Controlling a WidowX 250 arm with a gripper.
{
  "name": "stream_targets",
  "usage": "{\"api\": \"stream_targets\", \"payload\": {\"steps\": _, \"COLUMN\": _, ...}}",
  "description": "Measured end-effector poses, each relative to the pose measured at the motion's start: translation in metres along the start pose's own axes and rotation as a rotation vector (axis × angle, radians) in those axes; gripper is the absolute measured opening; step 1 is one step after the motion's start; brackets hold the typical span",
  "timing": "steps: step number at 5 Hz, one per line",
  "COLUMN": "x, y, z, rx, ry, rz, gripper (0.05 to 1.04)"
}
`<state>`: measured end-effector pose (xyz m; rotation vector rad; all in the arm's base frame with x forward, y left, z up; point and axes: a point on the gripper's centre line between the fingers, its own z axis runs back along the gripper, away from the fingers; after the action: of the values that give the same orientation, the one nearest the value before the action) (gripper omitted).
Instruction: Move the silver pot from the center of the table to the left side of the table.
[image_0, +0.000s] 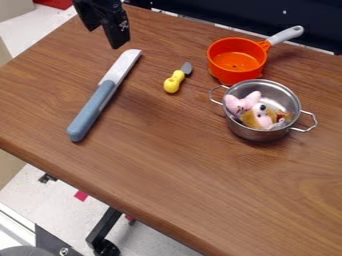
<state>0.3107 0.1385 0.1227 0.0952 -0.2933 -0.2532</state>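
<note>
The gripper (104, 36) hangs at the upper left, above the table's back left part, its two fingers spread with nothing between them. To the right of the table's middle stands the silver pot (257, 134), upright, with a loop handle on each side. Inside it lie a pink and tan plush toy (242, 104) and some small bits. The pot is well apart from the gripper, lower and to the right. The wooden table (167, 175) carries everything.
An orange saucepan (236, 61) with a grey handle stands just behind the pot. A large knife (93, 109) with a blue-grey handle lies on the left, below the gripper. Between them is a small yellow-handled tool (174, 82). The table's front edge slants down to the right.
</note>
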Motion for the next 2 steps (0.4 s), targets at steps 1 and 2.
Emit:
{"api": "stream_targets", "payload": {"steps": 1, "x": -0.004, "y": -0.003, "z": -0.009, "rx": -0.025, "ry": 0.029, "rz": 0.009, "gripper": 0.998}}
{"api": "stream_targets", "payload": {"steps": 2, "x": 0.009, "y": -0.019, "z": -0.023, "rx": -0.079, "ry": 0.116, "rz": 0.022, "gripper": 0.998}}
